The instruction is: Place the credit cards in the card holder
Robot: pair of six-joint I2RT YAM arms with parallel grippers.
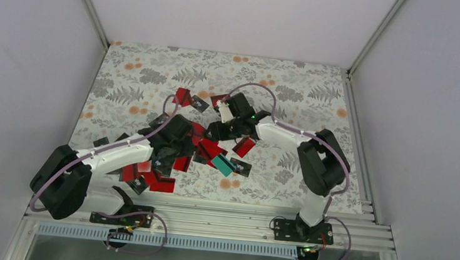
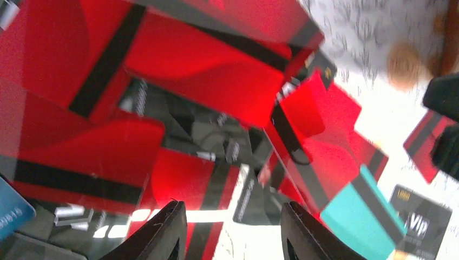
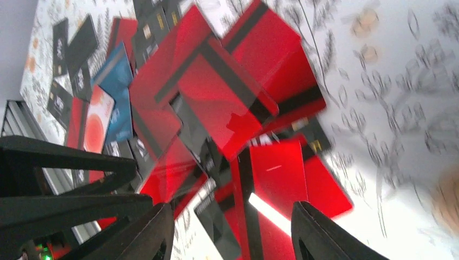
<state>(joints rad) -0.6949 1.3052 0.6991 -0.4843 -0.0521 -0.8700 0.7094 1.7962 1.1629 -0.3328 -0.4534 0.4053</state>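
two open grippers hovering over a scattered heap of credit cards (image 1: 161,184) on the floral cloth (image 1: 306,92).
from the left: the left gripper (image 1: 173,142) is hanging over the heap's left half, its fingers (image 2: 165,235) standing wide apart and gripping nothing. the cards, mostly glossy red with a black stripe, some black with white print, are lying flat and overlapping mid-table, their long axes pointing every which way. a teal card (image 1: 222,164) is lying at the heap's right edge, its long axis slanting, just beside a black card (image 1: 241,167). the right gripper (image 1: 218,131) is hovering over the heap's far right part, also spread wide and empty.
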